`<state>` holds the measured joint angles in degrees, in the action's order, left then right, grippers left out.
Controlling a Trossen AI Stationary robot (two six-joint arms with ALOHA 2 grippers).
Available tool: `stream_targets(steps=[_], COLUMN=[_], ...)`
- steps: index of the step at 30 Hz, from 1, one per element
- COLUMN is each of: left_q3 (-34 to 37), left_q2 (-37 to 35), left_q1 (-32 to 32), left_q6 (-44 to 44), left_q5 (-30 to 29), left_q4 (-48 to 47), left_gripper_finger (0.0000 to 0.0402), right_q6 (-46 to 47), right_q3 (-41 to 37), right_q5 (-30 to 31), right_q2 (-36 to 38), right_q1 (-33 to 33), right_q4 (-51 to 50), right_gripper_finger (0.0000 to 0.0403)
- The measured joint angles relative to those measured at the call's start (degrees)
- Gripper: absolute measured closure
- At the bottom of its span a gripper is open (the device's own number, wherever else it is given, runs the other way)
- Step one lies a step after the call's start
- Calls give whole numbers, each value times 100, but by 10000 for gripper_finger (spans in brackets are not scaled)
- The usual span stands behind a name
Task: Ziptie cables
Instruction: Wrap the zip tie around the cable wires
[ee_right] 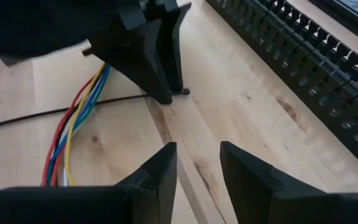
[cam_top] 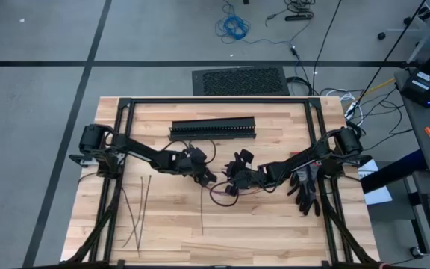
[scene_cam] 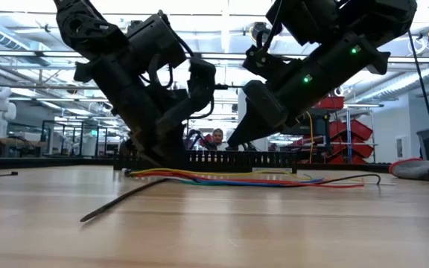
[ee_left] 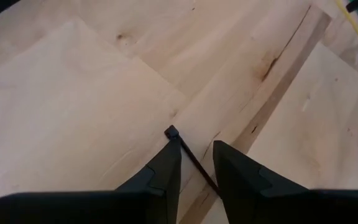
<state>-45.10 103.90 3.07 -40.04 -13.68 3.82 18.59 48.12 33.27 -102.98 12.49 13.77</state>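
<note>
The cables point(cam_top: 222, 196), a loose bundle of red, blue, yellow and white wires point(ee_right: 73, 130), lie flat on the table point(cam_top: 275, 224) between my two grippers. One dark ziptie point(cam_top: 201, 209) lies on the wood, running toward the near edge. Its head point(ee_left: 171, 132) is at my left gripper's fingertips. My left gripper point(ee_left: 197, 148) points steeply down, fingers a little apart, with the ziptie's strip between them. My right gripper point(ee_right: 197, 146) hovers open just right of it point(cam_top: 230, 184), nothing between its fingers. Several more zipties point(cam_top: 139, 209) lie at the near left. My left gripper stands over the ziptie's strip just behind its head point(ee_left: 188, 152), one finger on either side, coming from above at a slant. The gap is wider than the strip, and I cannot tell whether either finger touches it. The ziptie lies on the table.
A long black slotted duct point(cam_top: 213, 129) lies across the far middle of the table. A black glove point(cam_top: 304, 196) lies by the right arm. Bare wood extends toward the near edge. A person shows in the room behind, in the low view.
</note>
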Motion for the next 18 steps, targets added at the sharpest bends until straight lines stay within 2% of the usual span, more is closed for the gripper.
stream_targets(steps=[5, 11, 18], left_q3=[-17, -11, -3], left_q2=[216, 238, 238], left_q1=[0, 0, 3], left_q6=[19, 149, 159], left_q5=[-36, -182, -283], left_q4=[171, 128, 121], left_gripper_finger=[318, 389, 399], right_q6=[-46, -46, -46], right_q3=[0, 0, 0], right_q5=[11, 4, 5], right_q2=[0, 0, 0], right_q1=[-11, -11, -11], right_q4=[56, 53, 11], right_gripper_finger=[287, 287, 287])
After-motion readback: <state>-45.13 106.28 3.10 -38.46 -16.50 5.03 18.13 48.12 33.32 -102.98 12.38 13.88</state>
